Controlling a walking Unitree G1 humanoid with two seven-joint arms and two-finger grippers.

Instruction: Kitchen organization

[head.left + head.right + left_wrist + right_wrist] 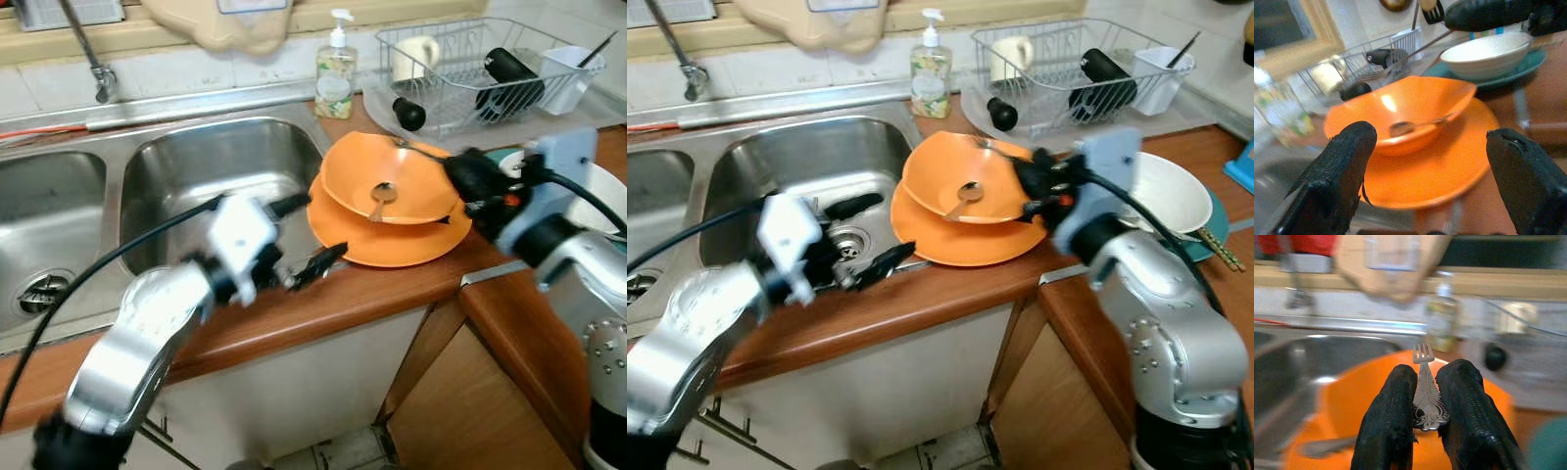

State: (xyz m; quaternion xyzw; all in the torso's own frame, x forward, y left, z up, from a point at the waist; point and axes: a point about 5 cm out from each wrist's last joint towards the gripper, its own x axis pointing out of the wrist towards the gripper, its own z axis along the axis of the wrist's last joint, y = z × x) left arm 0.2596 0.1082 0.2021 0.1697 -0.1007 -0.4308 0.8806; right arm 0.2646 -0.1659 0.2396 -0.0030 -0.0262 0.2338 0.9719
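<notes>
An orange bowl sits on an orange plate on the wooden counter, right of the sink. A metal spoon lies in the bowl. My right gripper hovers at the bowl's right rim, shut on a silver fork whose tines point over the bowl toward the sink. My left gripper is open at the plate's left edge, above the sink's corner, with nothing between its fingers. In the left wrist view the bowl and plate lie straight ahead.
A double steel sink fills the left. Behind stand a soap bottle and a wire dish rack with a cup and utensils. A white bowl on a teal plate sits at the right, by chopsticks.
</notes>
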